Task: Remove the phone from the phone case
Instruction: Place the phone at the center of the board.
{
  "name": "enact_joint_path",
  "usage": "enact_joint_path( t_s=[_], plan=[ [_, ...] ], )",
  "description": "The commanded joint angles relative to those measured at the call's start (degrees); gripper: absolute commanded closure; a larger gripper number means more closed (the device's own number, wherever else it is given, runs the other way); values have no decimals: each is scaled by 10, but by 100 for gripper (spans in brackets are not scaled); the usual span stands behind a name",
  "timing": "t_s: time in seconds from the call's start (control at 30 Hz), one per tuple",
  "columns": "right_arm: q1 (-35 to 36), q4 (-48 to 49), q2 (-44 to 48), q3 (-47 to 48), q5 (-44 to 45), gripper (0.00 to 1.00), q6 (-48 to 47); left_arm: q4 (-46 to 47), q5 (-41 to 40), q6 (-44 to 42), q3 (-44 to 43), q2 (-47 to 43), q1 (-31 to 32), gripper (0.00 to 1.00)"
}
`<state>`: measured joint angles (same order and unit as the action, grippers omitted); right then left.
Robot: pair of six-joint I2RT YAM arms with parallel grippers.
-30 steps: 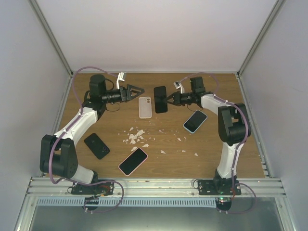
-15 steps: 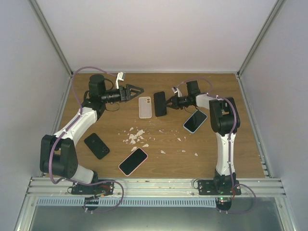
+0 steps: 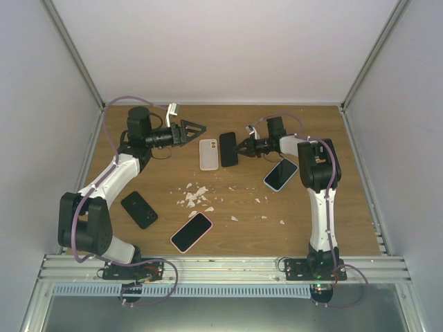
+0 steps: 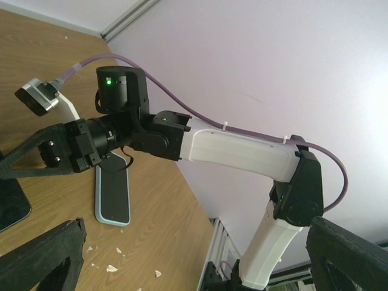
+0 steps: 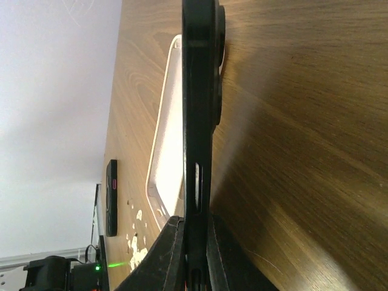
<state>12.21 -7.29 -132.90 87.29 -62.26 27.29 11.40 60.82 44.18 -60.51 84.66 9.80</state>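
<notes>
While the black phone (image 3: 228, 149) was clamped on edge by the right fingers (image 5: 173, 248), just right of the white case (image 3: 208, 153) at the far middle, the left fingers (image 4: 42, 257) were held apart; it likely needed to be laid flat slowly.

- The black phone (image 5: 197, 121) is showing only its thin side in the right wrist view, its top running off the picture.
- The white case (image 5: 165, 157) is partly hiding behind it.
- The right gripper's fingers (image 5: 173, 254) are getting cut off at the bottom.
- In the left wrist view, the left gripper's fingers (image 4: 42, 257) are peeking in at the bottom corners.
- A dark shiny thing (image 4: 11, 203) is poking in at the left edge there, too cut off to name.
</notes>
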Motion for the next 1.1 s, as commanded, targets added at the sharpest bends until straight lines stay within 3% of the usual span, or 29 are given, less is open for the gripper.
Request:
enact_joint_path(
  t_s=[0.0,0.33,0.8,1.07],
  plan=[
    [-5,9,-15,14,7,92,1,43,12,12,6,8,-6,1],
    [-2,1,-17,14,12,80,-4,48,12,14,9,8,-6,1],
    [25,-29,12,8,28,72,-35,49,5,14,22,-7,-6,1],
    [29,-43,51,-4,72,42,-31,37,-6,9,24,-20,-6,1]
  ],
)
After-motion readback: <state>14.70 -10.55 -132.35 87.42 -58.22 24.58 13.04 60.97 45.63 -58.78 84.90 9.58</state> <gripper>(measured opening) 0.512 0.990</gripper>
